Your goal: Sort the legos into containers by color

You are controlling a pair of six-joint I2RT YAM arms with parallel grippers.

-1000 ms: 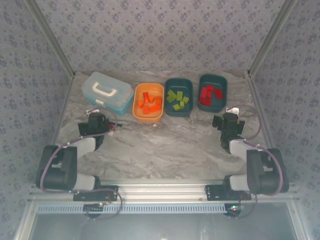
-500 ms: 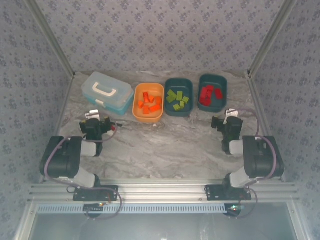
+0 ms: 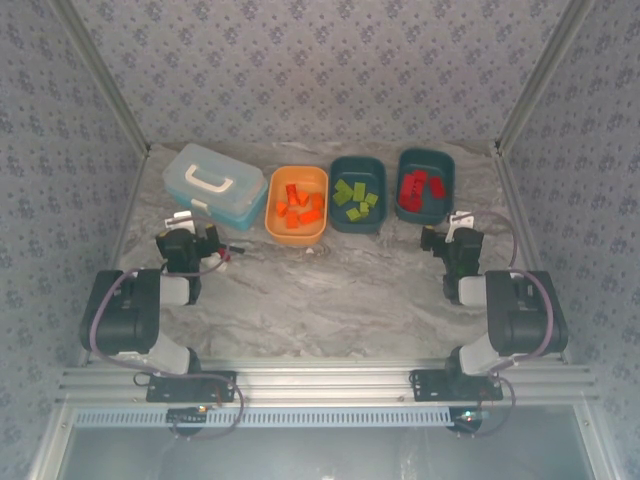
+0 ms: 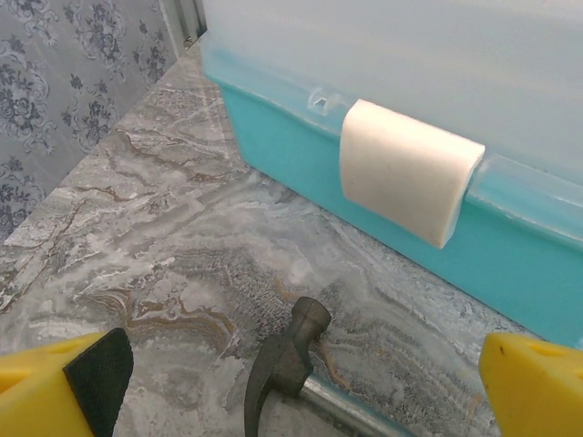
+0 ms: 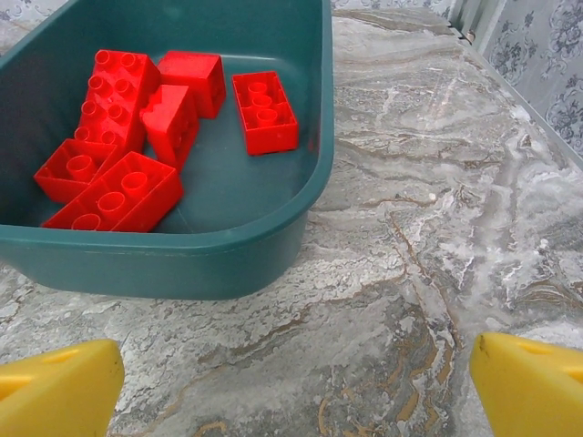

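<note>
Lego bricks of small moulded plastic lie sorted by colour in three open rounded-rectangular plastic bins set in a row at the far side of the grey marbled table (image 3: 330,300): orange bricks (image 3: 298,205) in the orange bin (image 3: 296,238), lime green bricks (image 3: 355,198) in the middle dark teal bin (image 3: 357,228), and red bricks (image 3: 420,187) in the right dark teal bin (image 3: 422,217). Each bin runs its long side away from the arms. Every brick in view sits inside a bin, so the sorting looks finished.

The right gripper (image 3: 448,230) is just short of the red bin's near right corner. Its wrist camera has the bin ahead and to the left, and the red bricks lie at mixed angles. Its yellow fingertips (image 5: 55,391) are spread wide, holding and touching nothing.

The left gripper (image 3: 195,230) faces the light blue lidded plastic case (image 3: 215,185), close to its white latch (image 4: 405,168). The orange bin lies off to its right. Its jaws are equally wide apart and empty.
</note>
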